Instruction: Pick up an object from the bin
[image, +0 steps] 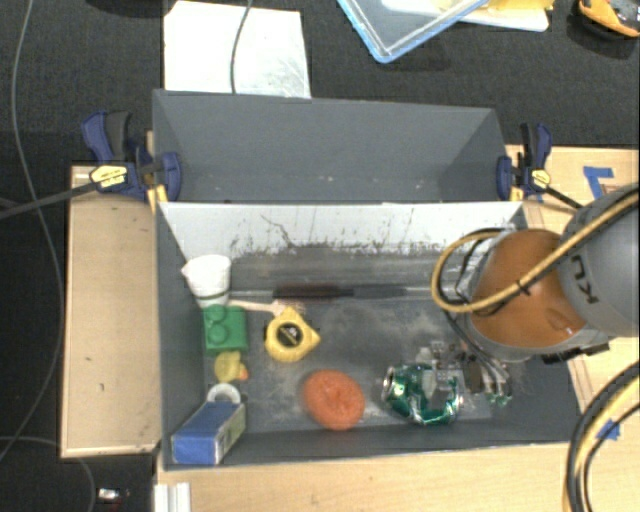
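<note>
Nearest of all lies a blue and white box, in the near left corner of the grey bin. My arm comes in from the right, and its orange cover hangs over the right part of the bin's floor. My fingers are low at the near right, over the right side of a crumpled green and silver thing. Whether they are spread or clenched on it I cannot tell. Just left of that crumpled thing sits an orange round pad, apart from it. By the left wall stands a green block, with a yellow tape measure near it on the right. A white cup lies just beyond the block on the far side. A small yellow thing rests between the block and the box.
</note>
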